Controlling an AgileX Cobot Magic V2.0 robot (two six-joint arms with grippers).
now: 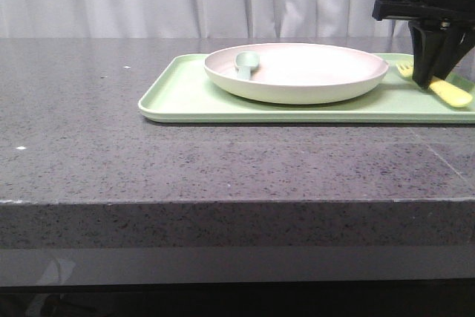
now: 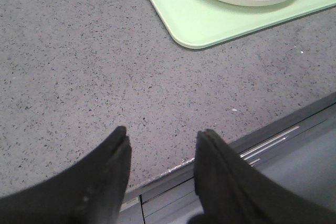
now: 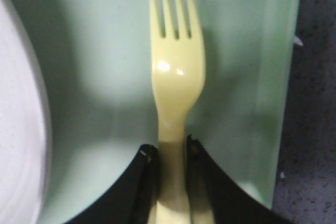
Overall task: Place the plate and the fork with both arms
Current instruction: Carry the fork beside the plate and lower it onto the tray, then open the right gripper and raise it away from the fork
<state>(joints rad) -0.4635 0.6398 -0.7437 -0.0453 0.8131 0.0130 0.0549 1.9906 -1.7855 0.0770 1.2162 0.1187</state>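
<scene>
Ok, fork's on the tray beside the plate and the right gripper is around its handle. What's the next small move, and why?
Probably open the right gripper and lift straight up. The fork appears to lie flat on the tray beside the plate, so it seems placed. The left gripper is open and away from the tray.

The front camera sits low, near worktop [image 1: 223, 161] height, facing forward. The left wrist camera looks down from higher, well back, sharing the tray [image 2: 210, 24] corner. The right wrist camera looks straight down, very close, at the fork [image 3: 176, 77].
</scene>
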